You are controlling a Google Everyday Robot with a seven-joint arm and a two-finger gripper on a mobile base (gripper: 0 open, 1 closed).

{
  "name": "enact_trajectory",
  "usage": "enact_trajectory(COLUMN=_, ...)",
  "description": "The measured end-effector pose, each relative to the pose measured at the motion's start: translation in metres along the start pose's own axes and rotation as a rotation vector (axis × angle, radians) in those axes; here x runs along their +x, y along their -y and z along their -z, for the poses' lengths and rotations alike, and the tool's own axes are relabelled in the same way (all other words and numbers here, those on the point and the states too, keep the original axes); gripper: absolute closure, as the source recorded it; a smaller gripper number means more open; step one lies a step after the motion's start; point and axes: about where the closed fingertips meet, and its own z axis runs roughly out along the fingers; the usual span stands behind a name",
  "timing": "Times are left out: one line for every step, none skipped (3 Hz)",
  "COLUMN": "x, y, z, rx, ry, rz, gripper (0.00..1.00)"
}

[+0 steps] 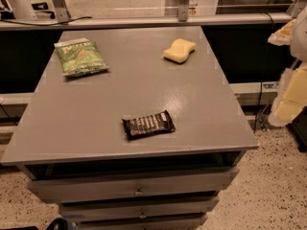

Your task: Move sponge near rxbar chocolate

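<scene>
While jaws hang off-table, sponge (180, 50) lies apart.

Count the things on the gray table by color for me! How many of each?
Yellow: 1, the sponge
Dark brown: 1, the rxbar chocolate
Green: 1, the snack bag
Total: 3 on the table
The robot's tool is off the table's right side, so it is not counted.
</scene>
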Motion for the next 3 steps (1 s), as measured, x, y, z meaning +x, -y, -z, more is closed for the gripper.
enact_trajectory(x=0.0, y=0.0, z=0.0, rx=0.0, ry=0.0, rz=0.0, gripper=0.0)
enact_trajectory(x=-0.009, y=0.005, z=-0.01, rx=0.009, ry=0.026, rz=0.0, gripper=0.0)
enact_trajectory(x=-0.038, y=0.026, z=-0.047, rx=0.029, ry=0.091, rz=0.031, gripper=0.0)
